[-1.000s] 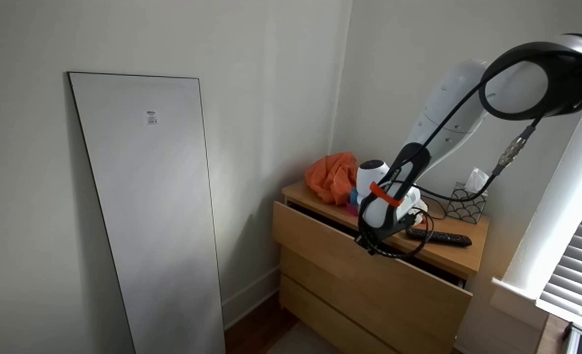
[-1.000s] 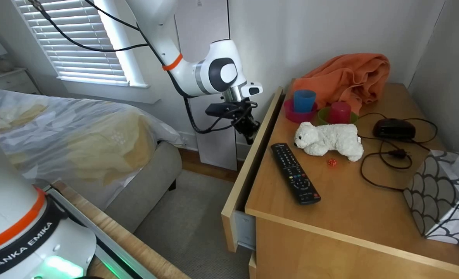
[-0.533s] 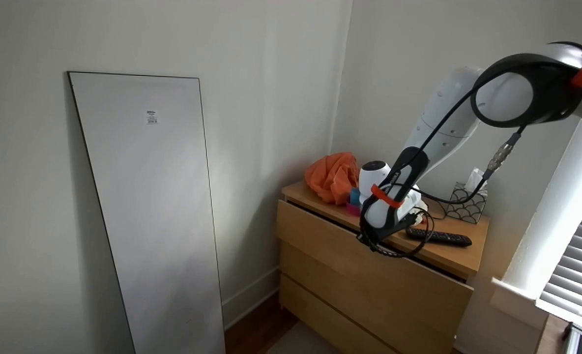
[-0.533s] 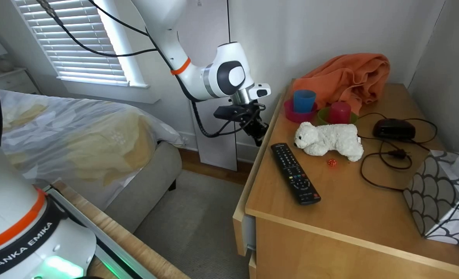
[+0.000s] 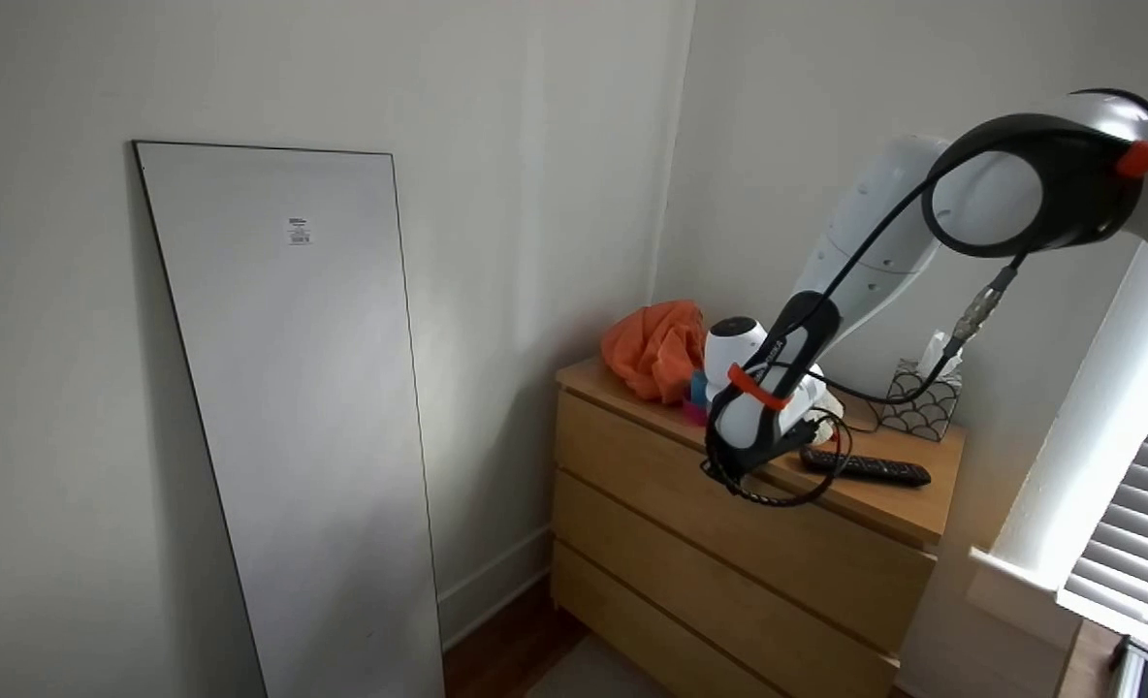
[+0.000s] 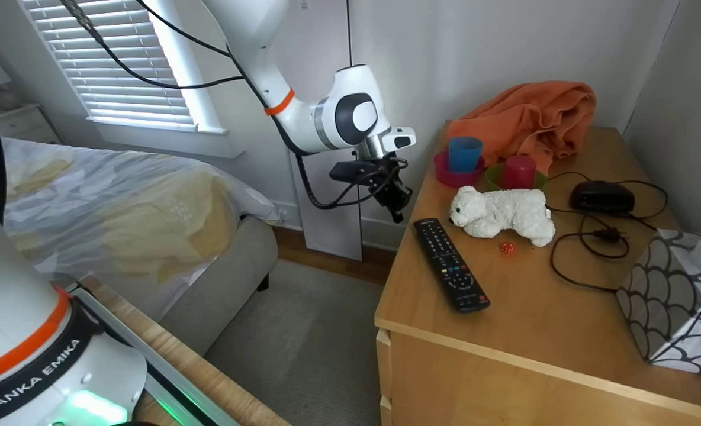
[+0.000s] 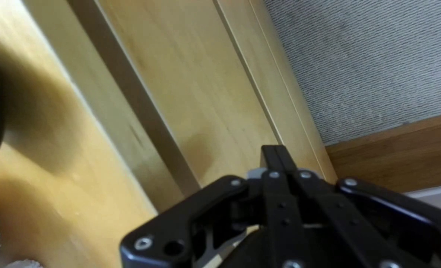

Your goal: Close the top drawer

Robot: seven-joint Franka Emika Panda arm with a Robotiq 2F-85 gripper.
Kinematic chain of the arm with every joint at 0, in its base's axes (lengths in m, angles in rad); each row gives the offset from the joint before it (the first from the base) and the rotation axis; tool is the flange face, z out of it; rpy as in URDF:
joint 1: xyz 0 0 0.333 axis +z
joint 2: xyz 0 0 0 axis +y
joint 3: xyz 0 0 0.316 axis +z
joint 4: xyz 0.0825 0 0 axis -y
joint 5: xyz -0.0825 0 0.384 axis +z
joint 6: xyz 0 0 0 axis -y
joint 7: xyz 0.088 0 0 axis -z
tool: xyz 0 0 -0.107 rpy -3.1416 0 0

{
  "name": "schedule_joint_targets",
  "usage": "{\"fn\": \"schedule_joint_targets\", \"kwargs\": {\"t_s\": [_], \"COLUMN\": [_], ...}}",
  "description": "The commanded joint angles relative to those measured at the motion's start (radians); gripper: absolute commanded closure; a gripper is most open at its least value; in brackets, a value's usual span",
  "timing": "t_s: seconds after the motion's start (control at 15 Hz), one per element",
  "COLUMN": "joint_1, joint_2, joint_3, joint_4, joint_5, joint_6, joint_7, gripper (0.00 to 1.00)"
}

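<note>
In both exterior views we see the dresser [image 6: 481, 390], its loaded tabletop [image 6: 540, 313], and the white arm [image 5: 870, 242] reaching down to the long front edge. Beneath that edge we find the top drawer [image 5: 744, 533] closed, its plain front flush with the lower drawers [image 5: 719, 606]. In an exterior view an orange cloth [image 6: 528, 121] lies heaped along the far short edge, while a patterned tissue box [image 6: 670, 302] stands by the back corner of the near one. A white plush bear [image 6: 504, 213] lies near the middle. The end effector [image 7: 275, 150] hangs just outside the front edge; in the wrist view we see it narrow, its jaws side by side, and cannot tell whether it touches the drawer. A black remote [image 6: 452, 266] slants inward from that edge. Toward the far front corner we see a pink bowl [image 6: 454, 179] holding a blue cup [image 6: 464, 154], then a green bowl [image 6: 494, 177] holding a red cup [image 6: 518, 171]; a small red thing [image 6: 507, 248] lies by the bear.
</note>
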Motion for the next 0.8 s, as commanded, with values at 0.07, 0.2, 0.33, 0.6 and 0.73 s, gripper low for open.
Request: {"fn": "schedule_joint_targets", "kwargs": {"t_s": [0.07,0.2,0.33,0.6,0.73], "joint_1": [0.007,-0.006,-0.044,-0.119,-0.13], "joint_2": [-0.126,-0.197,-0.28,-0.47,-0.56], "joint_3": [0.069,0.106,0.164,0.27,0.283], "joint_4": [-0.056,-0.067,-0.078,-0.119,-0.144], "joint_5": [0.002,0.007,0.035,0.123,0.125], "joint_6": [-0.156,-0.248,-0.336,-0.439,-0.439], "joint_7": [0.006,-0.004,-0.044,-0.19,-0.214], "gripper": [1.0,1.0,1.0,0.58,0.44]}}
